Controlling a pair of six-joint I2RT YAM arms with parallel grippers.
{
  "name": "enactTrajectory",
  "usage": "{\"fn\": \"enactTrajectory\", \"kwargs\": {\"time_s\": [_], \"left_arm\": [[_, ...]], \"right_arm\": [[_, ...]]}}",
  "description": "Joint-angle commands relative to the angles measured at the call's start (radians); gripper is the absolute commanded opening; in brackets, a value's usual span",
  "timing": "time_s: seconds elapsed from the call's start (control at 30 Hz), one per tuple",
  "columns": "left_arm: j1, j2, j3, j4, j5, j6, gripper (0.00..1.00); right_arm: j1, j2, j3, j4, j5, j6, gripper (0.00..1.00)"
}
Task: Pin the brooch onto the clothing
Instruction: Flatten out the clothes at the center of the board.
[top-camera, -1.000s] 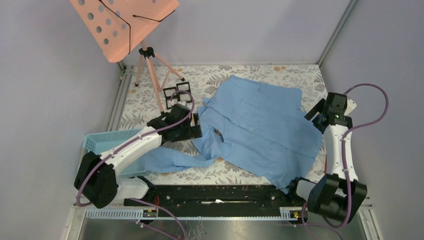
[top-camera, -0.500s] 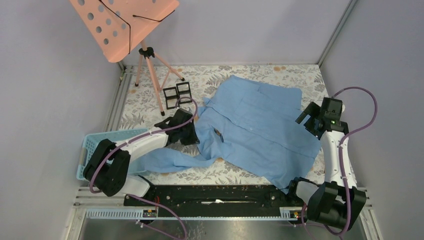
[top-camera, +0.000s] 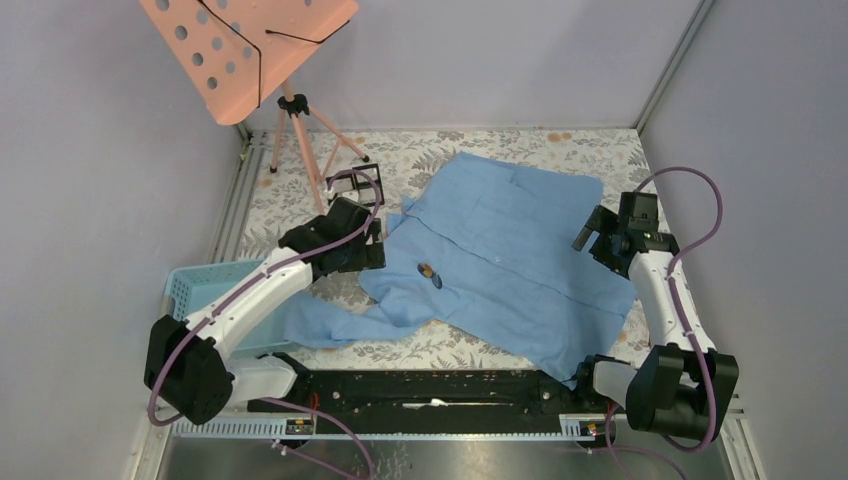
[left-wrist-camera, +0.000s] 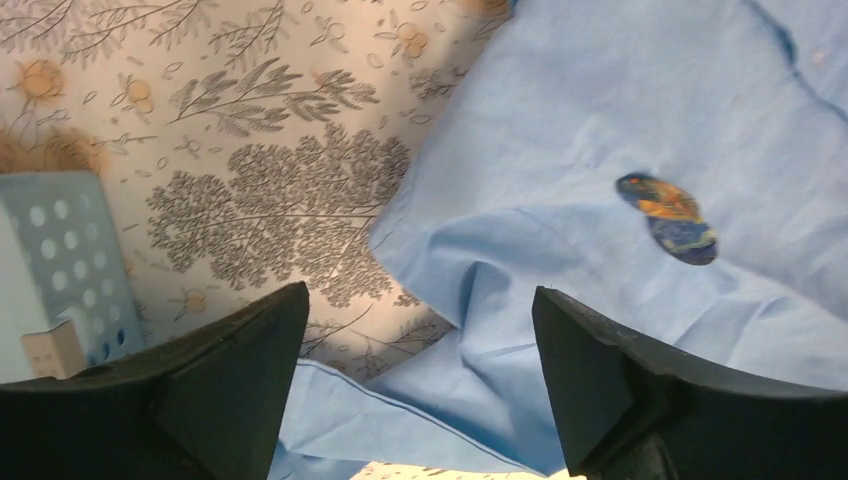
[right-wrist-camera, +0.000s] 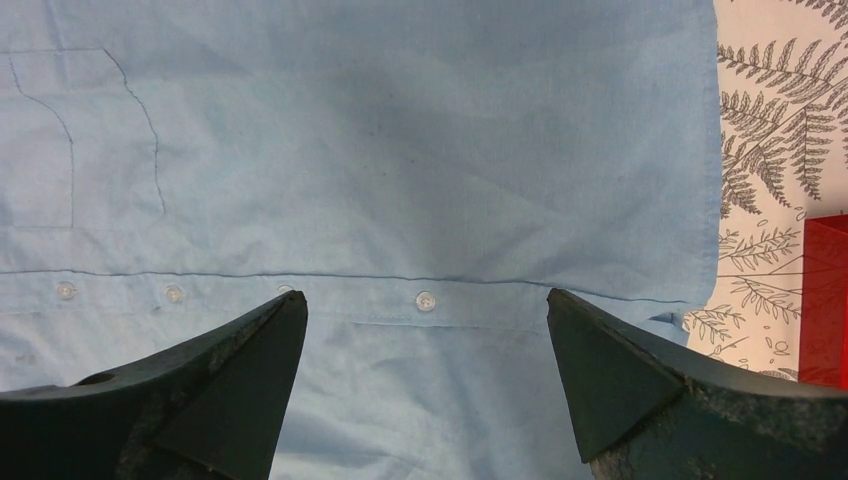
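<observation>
The small oval brooch with orange and dark blue enamel (left-wrist-camera: 668, 218) (top-camera: 428, 272) lies flat on the large light blue button-up shirt of thin woven fabric (top-camera: 520, 250) (left-wrist-camera: 600, 100) (right-wrist-camera: 400, 150), close to the shirt's rumpled left front edge and well away from the chest pocket. The shirt is spread open on the grey-and-white floral tablecloth (top-camera: 440, 150) (left-wrist-camera: 260, 190). Neither arm touches the brooch, and whether its pin passes through the cloth or it merely rests on top cannot be told from these views. The left gripper (top-camera: 374, 245) (left-wrist-camera: 420, 293) hangs just beside the shirt's edge with its jaws wide apart and nothing between them, the brooch off to one side of its opening. The right gripper (top-camera: 590, 228) (right-wrist-camera: 425, 295) hovers over the button placket on the far side of the shirt, its jaws equally spread and empty. By the look of it, the brooch has been set on the garment and the fastening is either just done or not yet secured. The next move probably calls for a careful approach by the left arm: the fabric is thin and creased there, so it could bunch or shift the brooch. The light blue perforated plastic basket (top-camera: 205, 280) (left-wrist-camera: 60, 260) sits beside the left arm, with the shirt's sleeve against its right edge.
</observation>
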Motion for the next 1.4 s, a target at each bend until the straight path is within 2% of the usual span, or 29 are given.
{"fn": "enactTrajectory", "kwargs": {"time_s": [0.0,0.03,0.13,0.23,0.33,0.37,0.4,0.47,0.67,0.8,0.87,1.07,1.37], "left_arm": [[0.003,-0.028,0.019,-0.061,-0.085,0.057,0.95],[0.003,-0.048,0.01,-0.04,-0.092,0.06,0.98],[0.016,-0.087,-0.022,0.045,-0.066,0.085,0.99],[0.029,-0.066,0.031,0.002,-0.076,0.053,0.99],[0.032,-0.12,-0.065,0.128,0.006,0.051,0.99],[0.041,-0.129,-0.085,0.143,0.036,0.058,0.99],[0.052,-0.133,-0.086,0.12,0.051,0.058,0.99],[0.06,-0.153,-0.084,0.076,0.058,0.065,0.99],[0.114,-0.203,-0.081,0.1,0.199,0.053,0.99],[0.121,-0.143,-0.024,0.094,0.248,0.034,0.99],[0.127,-0.112,-0.004,0.106,0.247,0.018,0.99],[0.176,0.044,0.069,0.177,0.274,-0.013,0.99],[0.228,0.309,0.175,0.254,0.339,-0.038,0.99]], "right_arm": [[0.007,-0.053,0.049,0.001,-0.011,-0.031,0.98],[0.009,-0.072,0.039,0.008,-0.018,-0.034,0.98],[0.013,-0.116,-0.013,0.053,-0.042,-0.027,0.99],[0.017,-0.126,0.0,0.003,-0.076,-0.017,0.99],[0.018,-0.174,-0.025,0.03,-0.072,-0.039,1.0],[0.02,-0.186,-0.02,0.032,-0.115,-0.044,0.99],[0.033,-0.192,-0.016,0.033,-0.165,-0.046,0.99],[0.08,-0.206,-0.008,0.017,-0.164,-0.056,0.99],[0.132,-0.212,-0.049,0.047,-0.232,-0.051,1.0],[0.147,-0.195,-0.02,-0.009,-0.28,-0.056,0.98],[0.195,-0.212,-0.022,-0.03,-0.281,-0.054,0.98],[0.261,-0.242,-0.071,-0.01,-0.318,-0.015,0.97],[0.495,-0.111,-0.006,0.02,-0.194,0.025,0.96]]}}
